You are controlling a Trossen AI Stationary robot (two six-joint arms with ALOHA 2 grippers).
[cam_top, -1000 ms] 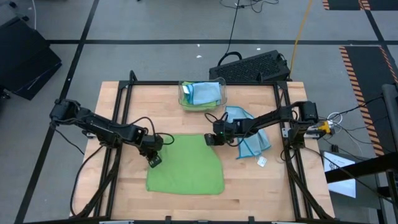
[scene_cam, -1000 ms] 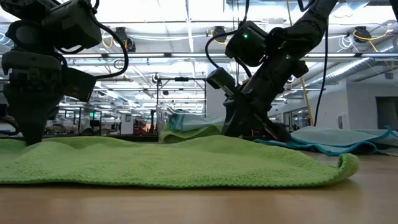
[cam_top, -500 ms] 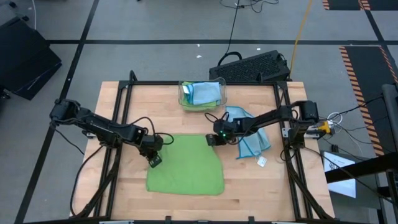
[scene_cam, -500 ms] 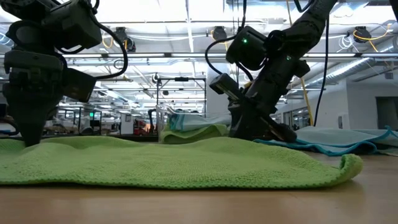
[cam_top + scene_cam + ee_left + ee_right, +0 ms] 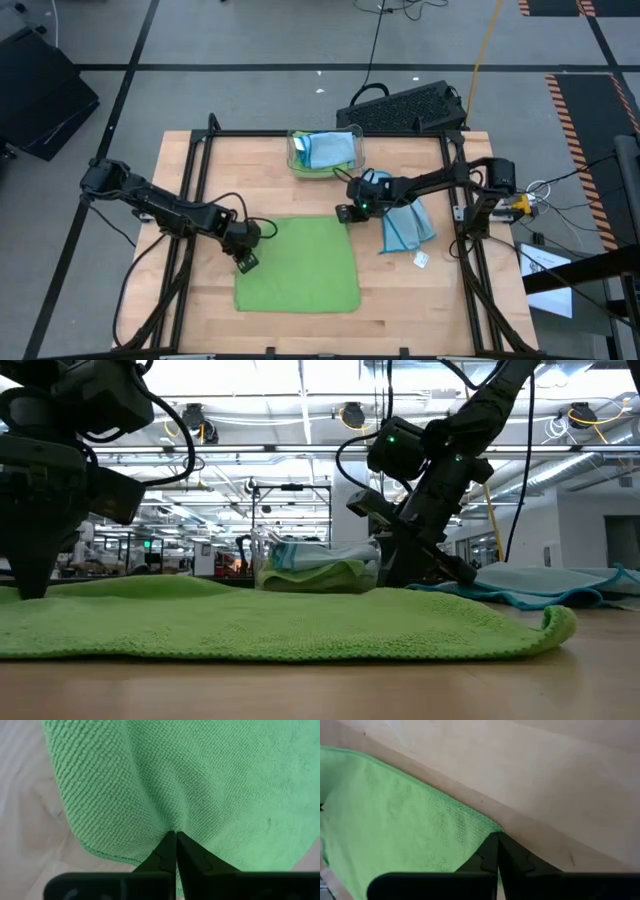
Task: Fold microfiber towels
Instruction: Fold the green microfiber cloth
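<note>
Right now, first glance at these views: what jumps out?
The lime green towel spread flat on the table's near middle, with both arms on it: the left pincer shut on its left edge, the right pincer shut on its far right corner. Beyond it, a clear bin of towels at the far edge, and a blue towel crumpled to the right.

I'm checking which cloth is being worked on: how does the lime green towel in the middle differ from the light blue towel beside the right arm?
The lime green microfiber towel lies spread flat as one broad sheet; the light blue microfiber towel lies rumpled and bunched. The green one has the left gripper at its left edge and the right gripper at its far right corner, jaws shut on it; nothing grips the blue one. Both rest on the wooden table.
</note>
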